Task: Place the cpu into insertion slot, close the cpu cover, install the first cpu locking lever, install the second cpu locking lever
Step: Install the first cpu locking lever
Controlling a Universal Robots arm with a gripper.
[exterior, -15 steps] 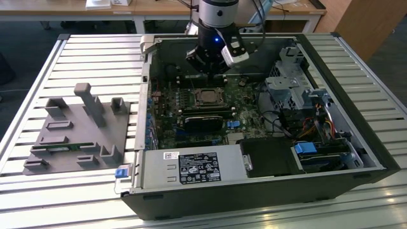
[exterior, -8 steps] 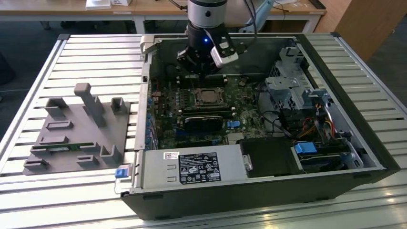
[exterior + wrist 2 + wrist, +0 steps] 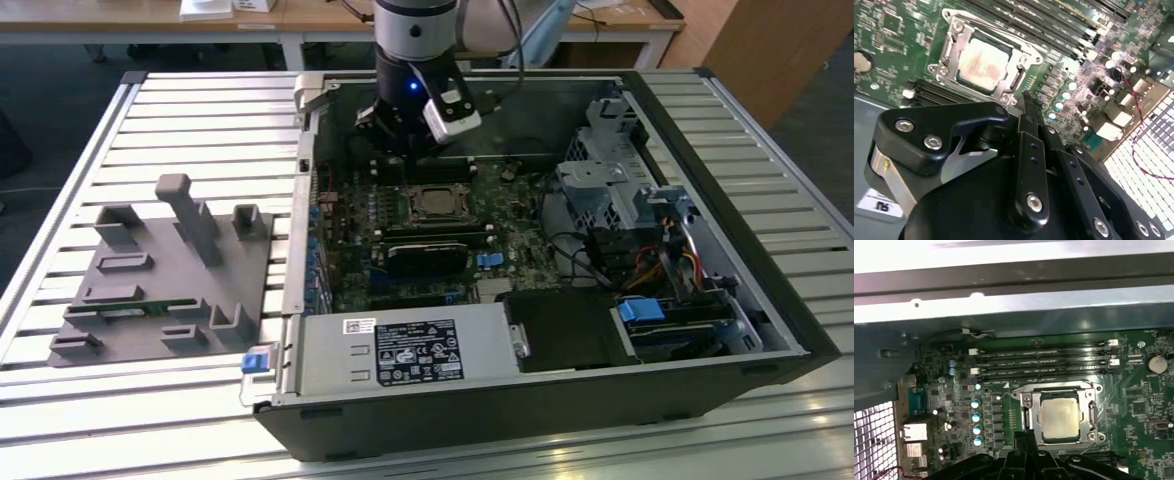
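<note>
hand (image 3: 1025,102) matte black, closed, empty | cpu (image 3: 983,62) silvery square | cpu cover (image 3: 950,50) metal frame

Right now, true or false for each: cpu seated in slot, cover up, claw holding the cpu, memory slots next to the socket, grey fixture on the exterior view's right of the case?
1. The cpu sits in the insertion slot. True.
2. The cpu cover stands folded up. False: it lies flat, framing the cpu.
3. The claw holds the cpu. False: the cpu lies in the slot, and the claw is near one corner of the cover.
4. Long black memory slots run alongside the socket. True.
5. The grey fixture stands at the exterior view's right of the computer case. False: it stands at that view's left.
</note>
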